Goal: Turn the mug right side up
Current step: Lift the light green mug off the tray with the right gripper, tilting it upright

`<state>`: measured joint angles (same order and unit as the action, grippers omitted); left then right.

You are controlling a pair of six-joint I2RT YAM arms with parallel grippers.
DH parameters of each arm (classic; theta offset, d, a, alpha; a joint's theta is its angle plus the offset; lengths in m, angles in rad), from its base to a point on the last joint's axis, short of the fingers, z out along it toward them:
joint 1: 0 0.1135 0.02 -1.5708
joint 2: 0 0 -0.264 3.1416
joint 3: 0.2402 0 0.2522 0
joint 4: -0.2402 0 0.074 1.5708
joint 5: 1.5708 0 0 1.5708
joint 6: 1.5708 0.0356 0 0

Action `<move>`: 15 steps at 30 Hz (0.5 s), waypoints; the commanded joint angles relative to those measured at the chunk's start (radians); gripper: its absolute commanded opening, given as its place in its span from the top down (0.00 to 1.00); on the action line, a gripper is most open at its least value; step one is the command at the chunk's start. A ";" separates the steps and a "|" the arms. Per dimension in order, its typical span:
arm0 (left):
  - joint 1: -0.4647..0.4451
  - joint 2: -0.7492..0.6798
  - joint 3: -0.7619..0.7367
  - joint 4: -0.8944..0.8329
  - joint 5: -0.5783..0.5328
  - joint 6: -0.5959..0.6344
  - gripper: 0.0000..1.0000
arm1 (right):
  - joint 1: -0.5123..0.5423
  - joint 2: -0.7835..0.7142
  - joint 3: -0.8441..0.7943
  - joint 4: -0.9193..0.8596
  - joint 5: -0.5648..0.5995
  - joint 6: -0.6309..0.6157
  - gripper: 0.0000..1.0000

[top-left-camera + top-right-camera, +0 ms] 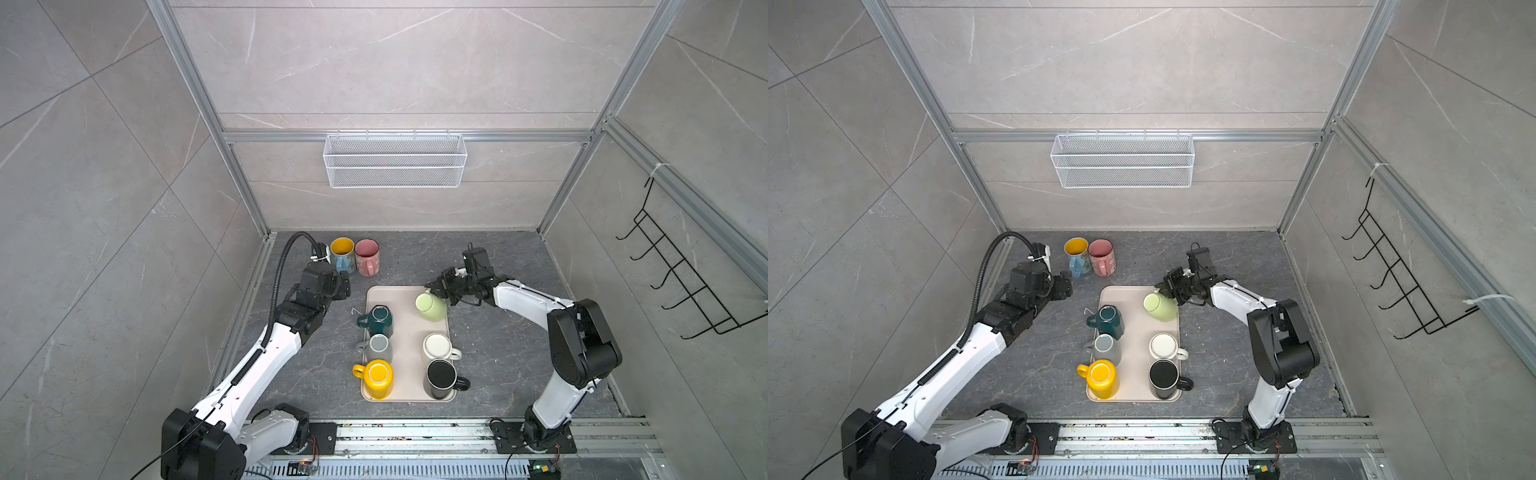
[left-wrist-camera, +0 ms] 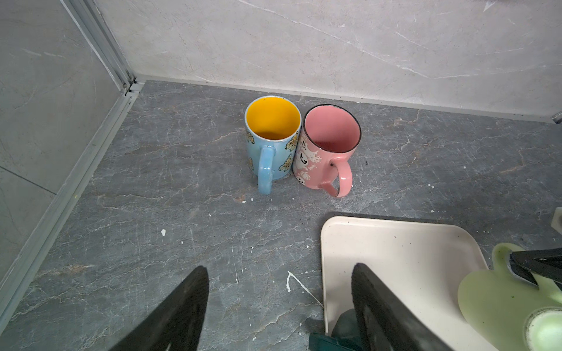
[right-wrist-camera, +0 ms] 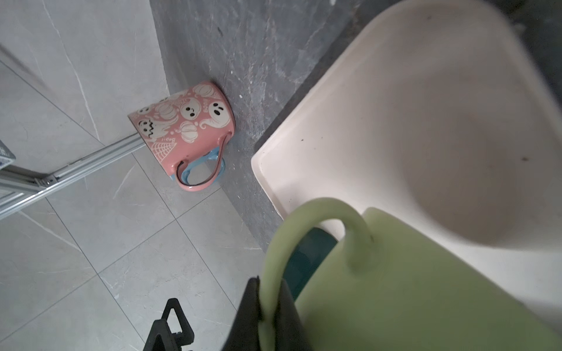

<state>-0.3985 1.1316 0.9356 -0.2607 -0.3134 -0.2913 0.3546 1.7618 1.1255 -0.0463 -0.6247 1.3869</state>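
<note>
A light green mug (image 1: 433,307) (image 1: 1161,307) tilts on its side over the far right corner of the beige tray (image 1: 409,332) (image 1: 1138,328). My right gripper (image 1: 432,287) (image 1: 1160,286) (image 3: 269,291) is shut on its handle; in the right wrist view the green handle loop (image 3: 304,218) is pinched between the two black jaws. The mug's body (image 3: 425,288) fills the space beside them. My left gripper (image 1: 345,286) (image 1: 1068,284) (image 2: 279,273) stands open and empty over the counter, left of the tray's far corner.
Several other mugs stand on the tray, among them dark teal (image 1: 377,321), yellow (image 1: 376,378) and black (image 1: 441,378). A blue mug (image 1: 343,253) and a pink mug (image 1: 367,257) stand upright by the back wall. A mesh basket (image 1: 395,162) and a black hook rack (image 1: 681,266) hang on the walls.
</note>
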 commanded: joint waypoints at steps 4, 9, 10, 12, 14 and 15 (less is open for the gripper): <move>0.004 -0.002 0.056 0.030 0.006 0.016 0.24 | 0.078 -0.018 0.095 0.005 0.021 -0.190 1.00; 0.005 -0.002 0.104 0.013 0.070 0.026 0.24 | 0.171 -0.092 0.226 -0.143 0.158 -0.529 1.00; 0.005 0.000 0.113 0.008 0.083 0.032 0.24 | 0.189 -0.108 0.246 -0.174 0.197 -0.587 1.00; 0.008 0.010 0.134 -0.003 0.116 0.053 0.23 | 0.224 -0.141 0.267 -0.203 0.254 -0.692 1.00; 0.015 0.035 0.167 -0.030 0.136 0.068 0.23 | 0.256 -0.172 0.269 -0.201 0.267 -0.784 1.00; 0.019 0.050 0.189 -0.052 0.150 0.072 0.23 | 0.280 -0.192 0.266 -0.206 0.292 -0.840 1.00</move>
<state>-0.3931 1.1515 1.0618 -0.2710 -0.2237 -0.2588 0.5976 1.6608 1.3472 -0.2279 -0.4141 0.7849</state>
